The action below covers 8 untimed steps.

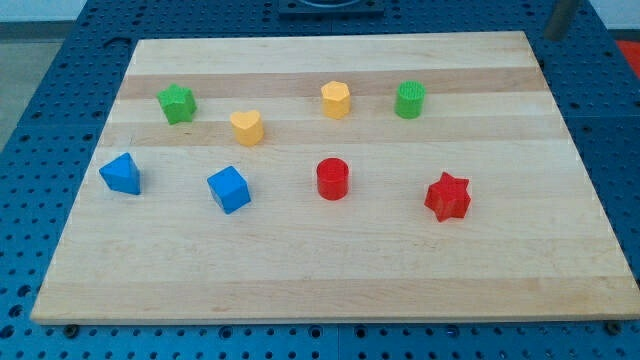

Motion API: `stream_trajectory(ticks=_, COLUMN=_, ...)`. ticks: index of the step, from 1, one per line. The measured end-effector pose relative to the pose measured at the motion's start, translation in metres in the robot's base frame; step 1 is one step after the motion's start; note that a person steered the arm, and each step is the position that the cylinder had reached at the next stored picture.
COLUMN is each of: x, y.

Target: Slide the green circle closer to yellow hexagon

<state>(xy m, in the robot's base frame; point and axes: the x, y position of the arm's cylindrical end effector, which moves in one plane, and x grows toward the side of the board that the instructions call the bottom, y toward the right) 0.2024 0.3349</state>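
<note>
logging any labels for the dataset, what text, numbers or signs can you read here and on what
None: no word, number, brand or sign shows anywhere.
The wooden board is bare wood grain.
The green circle, yellow hexagon and other blocks are plain.
My tip is not clearly in view.

The green circle (pixel 410 100), a short upright cylinder, stands near the table's top edge toward the right corner. The yellow hexagon (pixel 336 100) stands upright just left of it, apart.

My rod (pixel 562 17) shows at the view's top right; tip unclear.
</note>
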Motion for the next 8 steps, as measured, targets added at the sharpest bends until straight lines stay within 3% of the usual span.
stream_trajectory(ticks=1, x=0.000, y=0.004)
stream_trajectory(ticks=2, x=0.029, y=0.007)
stream_trajectory(ticks=3, x=0.091, y=0.001)
stream_trajectory(ticks=4, x=0.121, y=-0.039)
stream_trajectory(ticks=7, x=0.096, y=-0.139)
stream_trajectory(ticks=8, x=0.110, y=-0.171)
